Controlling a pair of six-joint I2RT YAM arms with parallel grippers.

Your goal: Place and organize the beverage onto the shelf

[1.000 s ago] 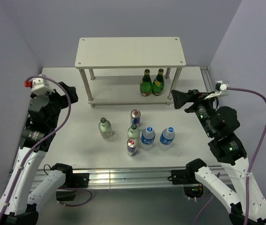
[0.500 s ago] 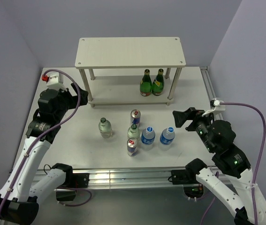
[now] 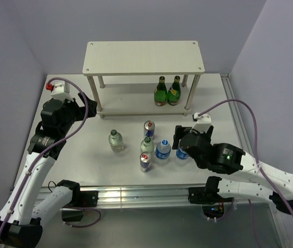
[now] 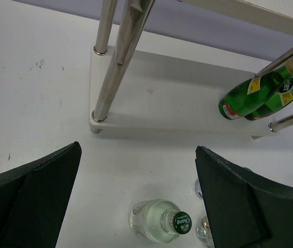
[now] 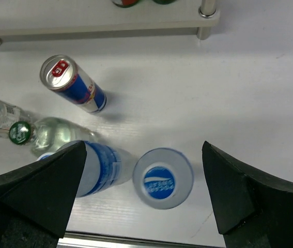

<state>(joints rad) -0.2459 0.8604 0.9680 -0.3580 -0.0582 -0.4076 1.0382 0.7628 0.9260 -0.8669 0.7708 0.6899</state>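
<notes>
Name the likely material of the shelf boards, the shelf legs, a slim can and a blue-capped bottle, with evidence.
Shelf boards: probably wood or laminate, matte, pale grain lines.
Shelf legs: metal, polished, silver with bright reflections.
Slim can: likely aluminium, glossy print, shiny pull-tab top.
Blue-capped bottle: seemingly clear plastic, translucent body, opaque cap.

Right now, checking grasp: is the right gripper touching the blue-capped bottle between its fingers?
Apart. Right wrist view: bottle sits clear of the right gripper on both sides.
</notes>
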